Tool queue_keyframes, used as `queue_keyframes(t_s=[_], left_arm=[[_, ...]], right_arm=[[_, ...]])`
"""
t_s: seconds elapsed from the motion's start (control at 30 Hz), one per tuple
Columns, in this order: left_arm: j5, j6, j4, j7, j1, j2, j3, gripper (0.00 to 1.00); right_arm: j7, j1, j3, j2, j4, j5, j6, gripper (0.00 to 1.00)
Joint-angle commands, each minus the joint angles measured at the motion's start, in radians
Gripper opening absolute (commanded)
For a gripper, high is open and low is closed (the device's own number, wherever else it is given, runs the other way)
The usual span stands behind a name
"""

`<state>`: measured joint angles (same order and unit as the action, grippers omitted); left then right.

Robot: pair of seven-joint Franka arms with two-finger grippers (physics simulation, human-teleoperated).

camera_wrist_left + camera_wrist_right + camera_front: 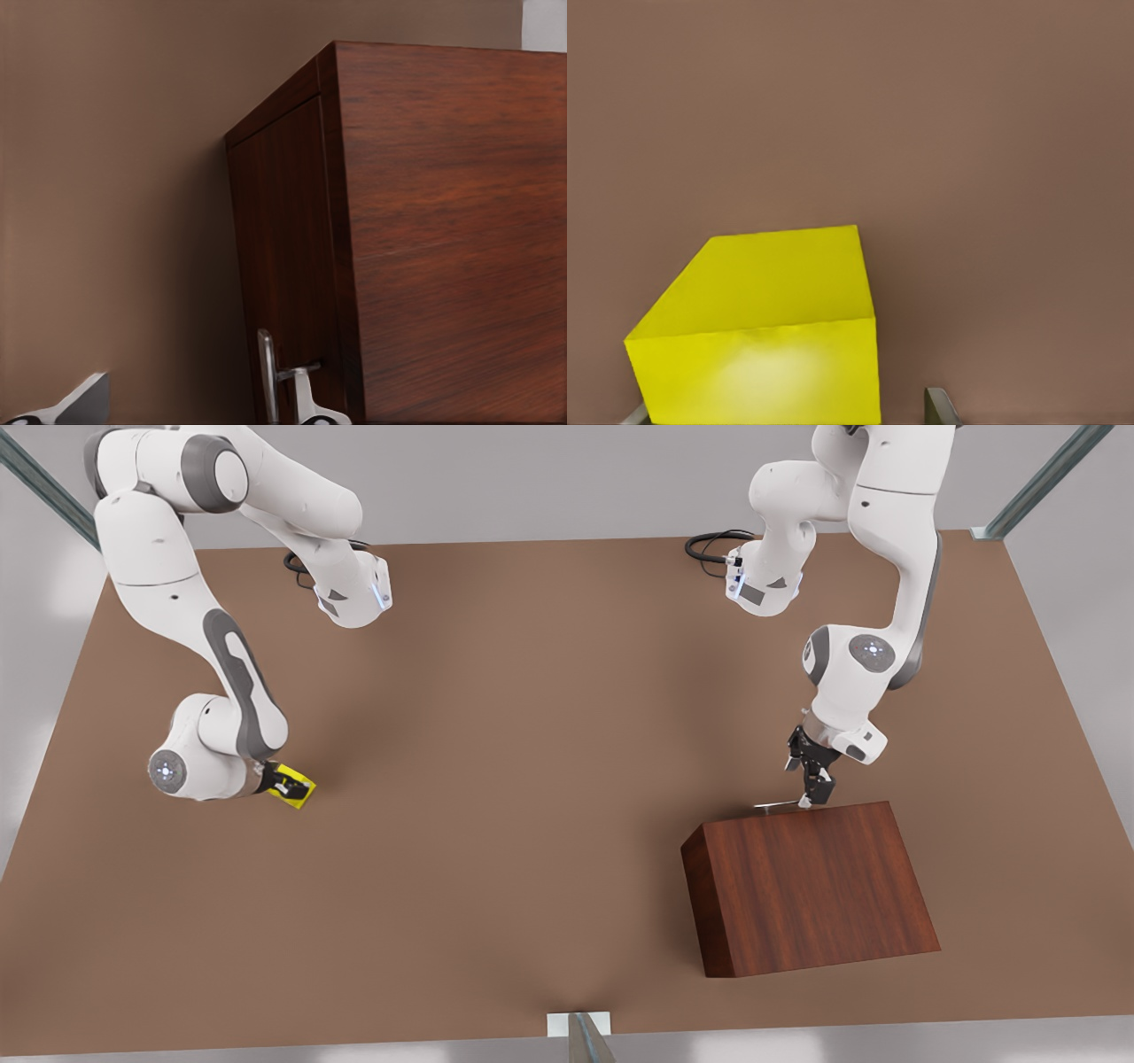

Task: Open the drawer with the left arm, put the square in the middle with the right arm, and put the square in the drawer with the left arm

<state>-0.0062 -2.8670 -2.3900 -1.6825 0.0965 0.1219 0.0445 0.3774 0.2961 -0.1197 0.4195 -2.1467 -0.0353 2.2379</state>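
So, square [295, 787] looking light and rigid, plain flat faces — probably easy if I'm pinching two opposite sides, maybe a bit slick. It's sitting on tabletop [532, 779] at front view's left, right gripper [287, 785] straddling it, fingers either side; can't tell if actually clamping yet. Right arm folded low, wrist nearly horizontal. Left gripper [812, 793] pointing down at silver handle [267, 376] — fingers around bar, grip unclear. Drawer [283, 257] looking shut, likely sliding stiffly.

High front overview; wrist cameras close on box [425, 230], cube [757, 336].
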Motion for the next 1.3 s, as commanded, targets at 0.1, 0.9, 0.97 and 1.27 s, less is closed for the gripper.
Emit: queue_keyframes(t_s=[0.1, 0.9, 0.97, 1.27], left_arm=[[0.000, 0.009, 0.000, -0.005, 0.000, -0.001, 0.003, 1.00], [-0.008, 0.020, 0.012, -0.031, 0.009, 0.025, 0.021, 1.00], [-0.008, 0.029, 0.012, -0.040, 0.009, 0.021, 0.021, 1.00], [-0.008, 0.094, 0.011, -0.063, 0.019, 0.001, 0.032, 1.00]], right_arm=[[0.000, -0.009, -0.001, 0.028, 0.011, -0.002, 0.037, 1.00], [0.060, -0.029, -0.113, -0.036, 0.195, 0.066, -0.139, 0.67], [0.164, -0.031, -0.184, -0.047, 0.217, 0.066, -0.187, 0.69], [1.057, -0.248, -0.554, 0.021, 0.416, 0.058, -0.290, 0.61]])
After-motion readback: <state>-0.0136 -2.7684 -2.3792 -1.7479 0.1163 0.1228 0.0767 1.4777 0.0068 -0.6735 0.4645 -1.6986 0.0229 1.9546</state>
